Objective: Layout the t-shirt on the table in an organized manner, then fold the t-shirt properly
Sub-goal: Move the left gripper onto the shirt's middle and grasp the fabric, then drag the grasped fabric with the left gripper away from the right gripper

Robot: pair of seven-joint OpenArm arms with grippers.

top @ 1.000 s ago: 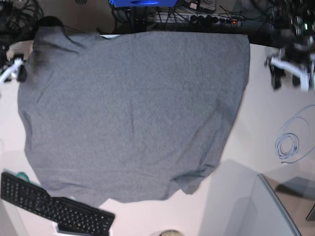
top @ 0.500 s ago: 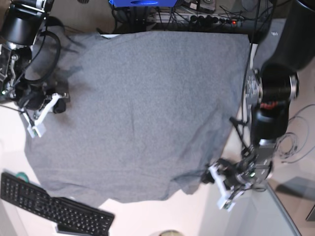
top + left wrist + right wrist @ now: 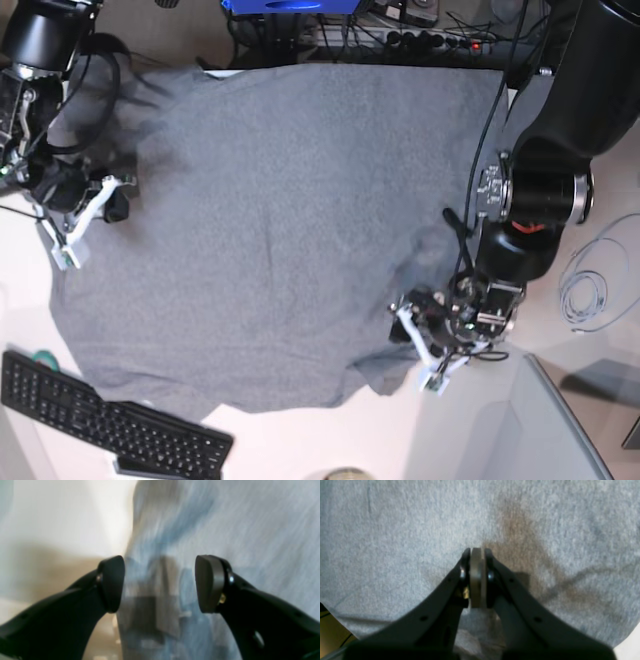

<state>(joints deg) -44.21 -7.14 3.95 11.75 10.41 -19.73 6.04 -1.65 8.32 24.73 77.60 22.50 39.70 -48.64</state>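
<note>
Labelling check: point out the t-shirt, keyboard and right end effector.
t-shirt (image 3: 280, 220), base view, middle of the spread fabric.
keyboard (image 3: 110, 420), base view, key area.
right end effector (image 3: 477, 552), right wrist view, shut fingertips over the fabric.

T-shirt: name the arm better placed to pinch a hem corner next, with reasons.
Left. The left gripper stands open at the t-shirt edge by the bunched lower corner. The right gripper is shut, over the shirt's opposite side.
</note>
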